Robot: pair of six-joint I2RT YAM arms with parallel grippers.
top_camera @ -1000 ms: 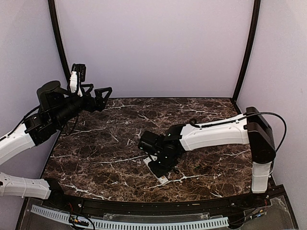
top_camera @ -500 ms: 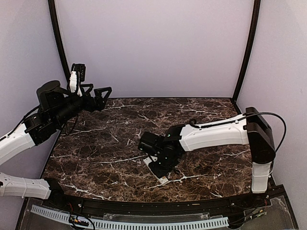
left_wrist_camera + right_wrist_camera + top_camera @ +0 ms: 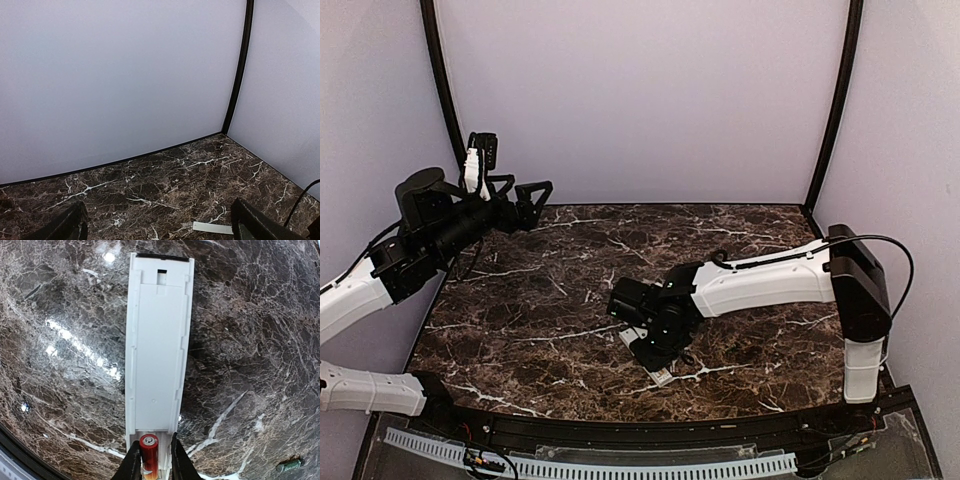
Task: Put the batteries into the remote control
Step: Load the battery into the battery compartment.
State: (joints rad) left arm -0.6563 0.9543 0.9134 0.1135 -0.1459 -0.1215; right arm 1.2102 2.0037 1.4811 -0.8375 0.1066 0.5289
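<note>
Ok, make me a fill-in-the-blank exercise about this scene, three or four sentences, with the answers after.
1. The battery between the fingers of the right gripper is ____ in colour.
2. The other battery, lying on the marble table, is ____ in colour.
3. The remote control has a ____ body.
4. The left gripper, raised off the table, holds ____.
Missing words: red; green; white; nothing.
</note>
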